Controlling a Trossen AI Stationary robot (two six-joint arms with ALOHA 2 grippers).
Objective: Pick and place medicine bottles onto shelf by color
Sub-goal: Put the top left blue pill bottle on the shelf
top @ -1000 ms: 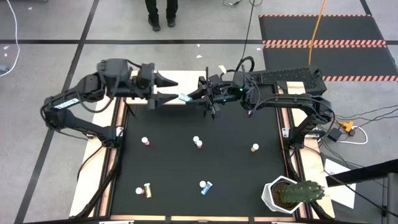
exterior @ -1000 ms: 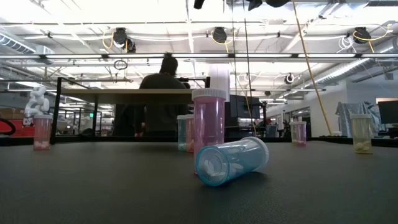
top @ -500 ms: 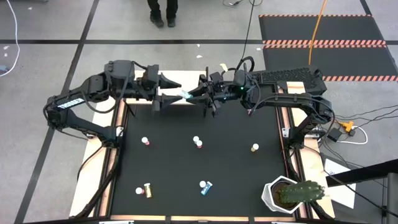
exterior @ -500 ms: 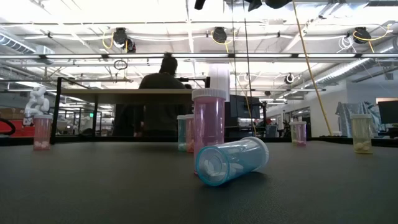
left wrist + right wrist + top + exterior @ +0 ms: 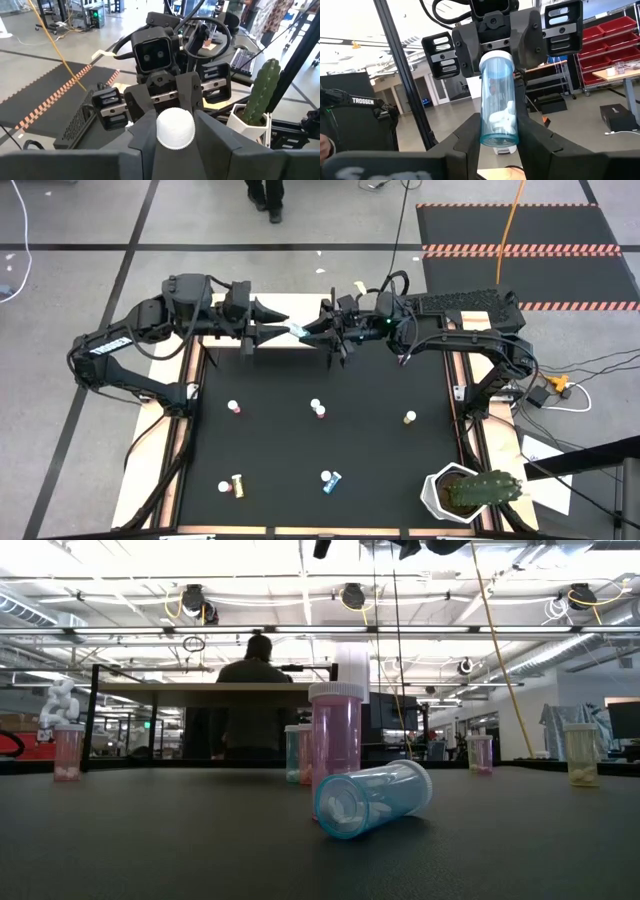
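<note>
handover: a blue bottle [image 5: 297, 333] hangs in the air between the left end effector [image 5: 277, 334] and the right end effector [image 5: 312, 331], above the shelf [image 5: 300, 308] at the worktop's far edge
right end effector: clenched on the bottle's body, as its wrist view shows; the bottle's base points back at that camera
left end effector: its fingers flank the white cap [image 5: 175, 128] and look to be pressing it; I judge it grasping the bottle too, though how firmly I cannot tell
risk, slip: the cap is small and smooth; if the right lets go before the left has a sure hold, the bottle could drop onto the shelf or the mat
risk, pull: with both ends pinched, either arm moving off early could twist the bottle out of line or wrench it free
risk, sorting: the shelf top looks bare, so a wrong first spot would upset the colour grouping
surface: black mat [image 5: 380, 430]; upright bottles stand apart on it; a blue one [image 5: 371, 799] and a tan one [image 5: 237, 484] lie on their sides; cactus pot [image 5: 470, 491] at the near right corner
room: grey floor, striped mats, ceiling lights; a person [image 5: 250, 695] stands beyond the worktop
</note>
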